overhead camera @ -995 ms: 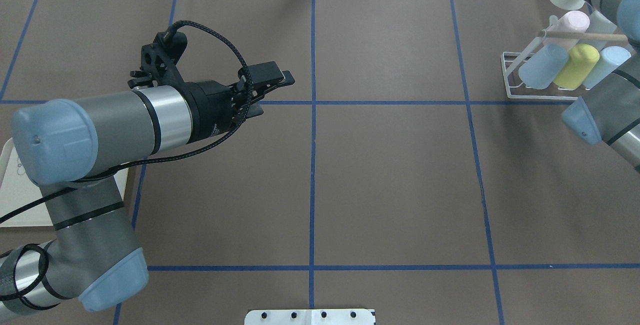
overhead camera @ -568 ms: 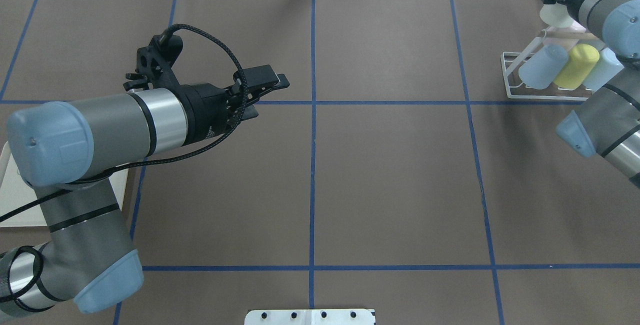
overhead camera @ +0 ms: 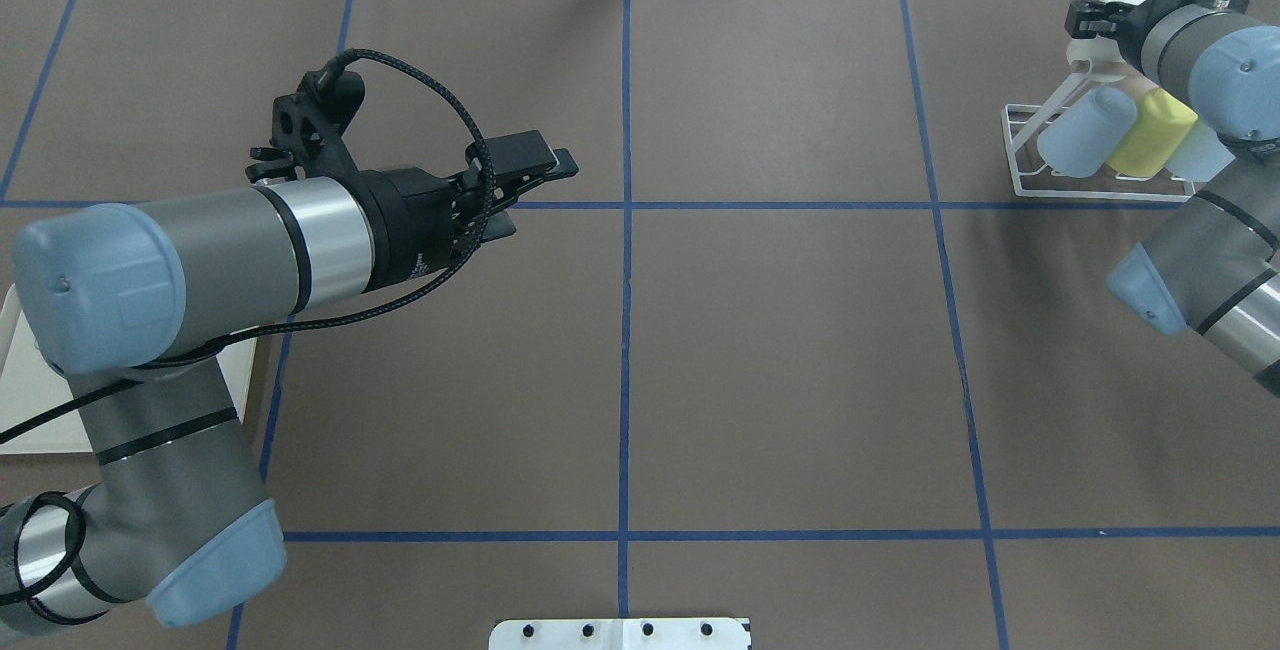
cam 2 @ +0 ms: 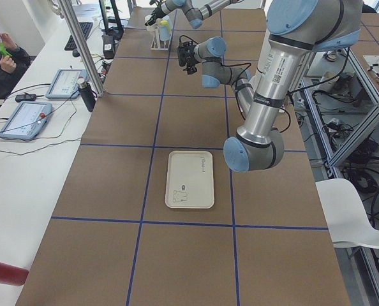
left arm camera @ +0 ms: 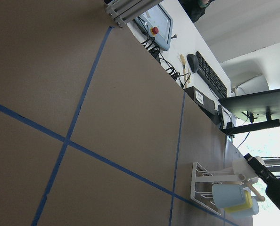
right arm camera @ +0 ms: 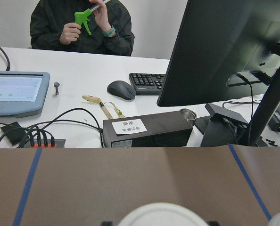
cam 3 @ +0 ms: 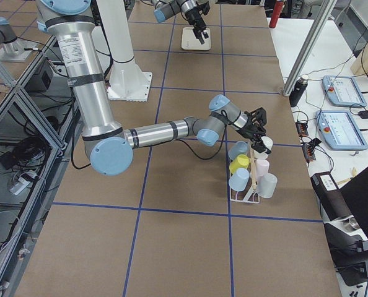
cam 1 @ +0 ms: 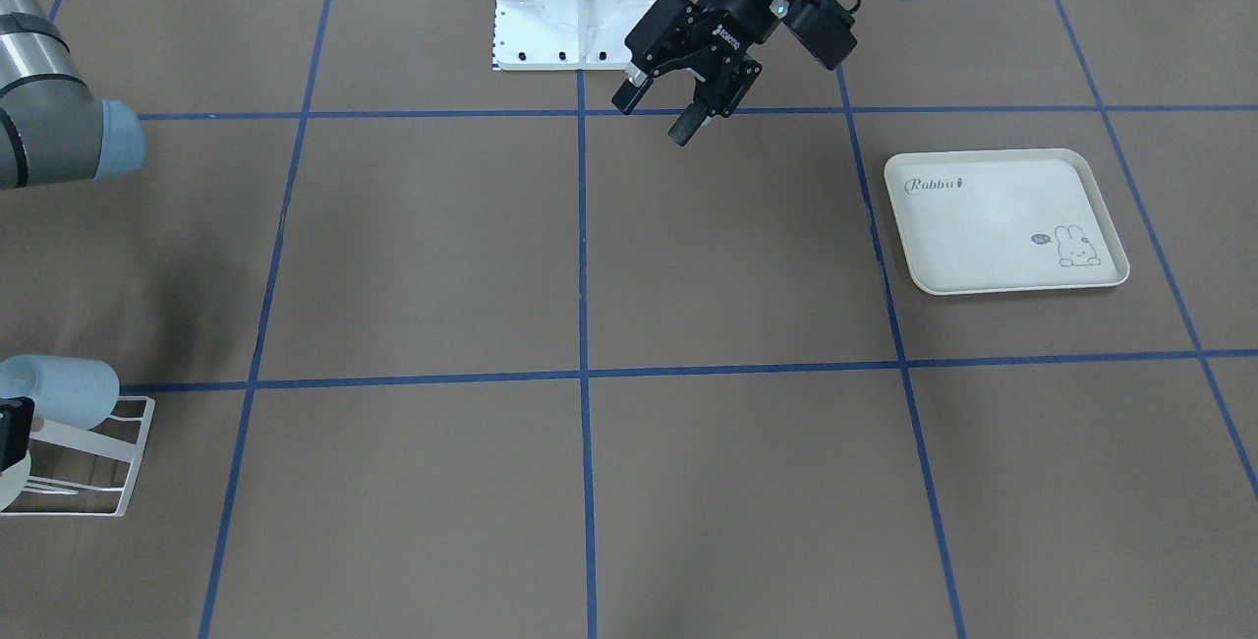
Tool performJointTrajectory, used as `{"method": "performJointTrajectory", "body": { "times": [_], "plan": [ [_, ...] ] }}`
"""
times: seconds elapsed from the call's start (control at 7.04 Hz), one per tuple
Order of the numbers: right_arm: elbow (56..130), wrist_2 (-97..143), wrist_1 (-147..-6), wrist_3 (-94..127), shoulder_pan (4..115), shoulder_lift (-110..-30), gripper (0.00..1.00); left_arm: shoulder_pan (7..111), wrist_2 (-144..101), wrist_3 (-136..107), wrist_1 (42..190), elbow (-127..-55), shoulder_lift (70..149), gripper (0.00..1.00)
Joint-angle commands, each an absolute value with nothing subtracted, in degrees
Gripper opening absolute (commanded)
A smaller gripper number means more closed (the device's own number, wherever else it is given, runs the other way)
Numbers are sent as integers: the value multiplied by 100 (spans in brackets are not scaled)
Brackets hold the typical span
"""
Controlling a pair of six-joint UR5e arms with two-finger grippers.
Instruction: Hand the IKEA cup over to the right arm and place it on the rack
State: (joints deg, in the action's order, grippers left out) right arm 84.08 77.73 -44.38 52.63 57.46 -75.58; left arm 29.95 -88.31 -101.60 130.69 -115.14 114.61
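**Working surface.** The brown paper-covered table (overhead camera: 800, 360) is ruled into squares by blue tape lines (overhead camera: 625, 330). The rack (overhead camera: 1013, 152) stands in the far right corner, close to the table's far edge and right end. The cream rabbit-print tray (cam 1: 983, 226) lies flat at the left end, well apart from the rack, with the wide middle squares between them.

**Rack contents.** On the robot's side, the slanted rods carry a row of three: a light-blue cup (overhead camera: 1085, 135), a yellow cup (overhead camera: 1145, 140) and a second light-blue cup (overhead camera: 1195, 158). The right side view shows a pink cup (cam 3: 261, 167) and a pale grey cup (cam 3: 268, 184) on the operators' side. The white cup (overhead camera: 1090, 58) is at the end of the rack that faces the table's middle, just beside the pink cup. Whether it touches a rod cannot be told.

**Arms.** The right gripper (overhead camera: 1098, 20) is clamped across the white cup, and its arm bends over the rack from the robot's side. The left gripper (overhead camera: 545, 195) hangs above the table, left of the centre line. Its jaws are spread apart, and its forearm is near level, pointing toward the middle.
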Motion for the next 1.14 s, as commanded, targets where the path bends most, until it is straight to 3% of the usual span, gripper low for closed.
{"method": "performJointTrajectory", "body": {
  "times": [0.0, 0.99],
  "plan": [
    [8420, 7796, -4438, 5256, 5704, -7541, 0, 2997, -8851, -10160, 13069, -11522, 11461, 100],
    [8455, 7787, -4421, 5247, 5713, -7585, 0, 2988, -8851, -10178, 13069, -11602, 11461, 100]
  ]
}}
